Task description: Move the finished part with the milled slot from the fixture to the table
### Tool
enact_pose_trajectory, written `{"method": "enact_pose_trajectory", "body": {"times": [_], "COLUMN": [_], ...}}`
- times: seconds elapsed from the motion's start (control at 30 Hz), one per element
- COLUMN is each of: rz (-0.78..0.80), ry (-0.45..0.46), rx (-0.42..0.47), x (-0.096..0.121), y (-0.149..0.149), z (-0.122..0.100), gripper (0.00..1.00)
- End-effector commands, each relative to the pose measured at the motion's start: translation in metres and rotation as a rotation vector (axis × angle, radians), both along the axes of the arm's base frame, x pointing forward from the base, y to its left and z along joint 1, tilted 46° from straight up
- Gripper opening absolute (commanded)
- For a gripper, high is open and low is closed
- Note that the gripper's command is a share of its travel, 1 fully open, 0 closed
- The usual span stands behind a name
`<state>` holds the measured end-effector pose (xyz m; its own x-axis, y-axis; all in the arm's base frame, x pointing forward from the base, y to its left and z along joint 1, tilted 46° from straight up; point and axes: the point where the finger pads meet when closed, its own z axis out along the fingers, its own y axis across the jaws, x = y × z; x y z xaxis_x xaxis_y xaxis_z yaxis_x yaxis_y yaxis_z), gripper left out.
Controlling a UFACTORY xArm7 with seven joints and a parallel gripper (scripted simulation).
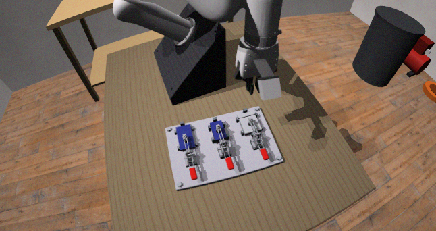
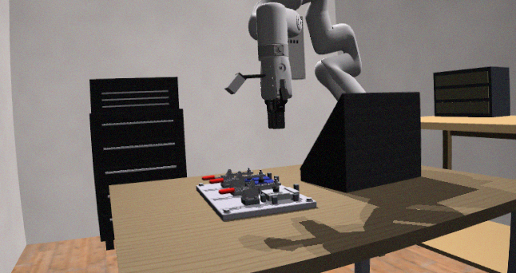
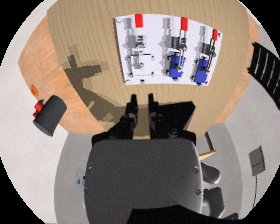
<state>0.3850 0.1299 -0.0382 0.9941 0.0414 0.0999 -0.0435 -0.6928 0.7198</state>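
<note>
A light grey fixture plate (image 1: 243,155) (image 2: 217,203) (image 3: 122,36) lies on the wooden table (image 1: 142,96). Two blue blanks (image 1: 185,136) (image 1: 217,130) (image 3: 177,67) (image 3: 201,72) sit in its left and middle nests under toggle clamps with red handles (image 1: 193,173) (image 1: 229,163). The pale finished part (image 1: 247,124) (image 3: 140,60) sits in the right nest; its clamp handle (image 1: 264,154) is also red. My gripper (image 1: 250,84) (image 2: 276,120) (image 3: 142,100) hangs high above the table, behind the plate. Its fingers are partly open and hold nothing.
The black wedge-shaped robot base (image 1: 196,63) (image 2: 367,142) stands behind the plate. A black bin (image 1: 385,46) with a red object (image 1: 420,54) and an orange ring (image 1: 431,90) are off the table at the right. A black drawer cabinet (image 2: 136,142) and a wooden side table (image 1: 67,12) stand nearby.
</note>
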Motion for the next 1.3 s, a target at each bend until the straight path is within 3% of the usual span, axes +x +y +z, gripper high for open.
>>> {"method": "enact_pose_trajectory", "body": {"times": [0.0,1.13,1.17,1.27], "rz": [0.003,0.003,0.003,0.003], "ry": [-0.002,-0.002,-0.002,-0.002], "rx": [0.003,0.003,0.003,0.003], "x": [0.0007,0.0007,0.0007,0.0007], "y": [0.0021,0.0021,0.0021,0.0021], "z": [0.0004,0.0004,0.0004,0.0004], "gripper": [0.00,0.00,1.00,1.00]}}
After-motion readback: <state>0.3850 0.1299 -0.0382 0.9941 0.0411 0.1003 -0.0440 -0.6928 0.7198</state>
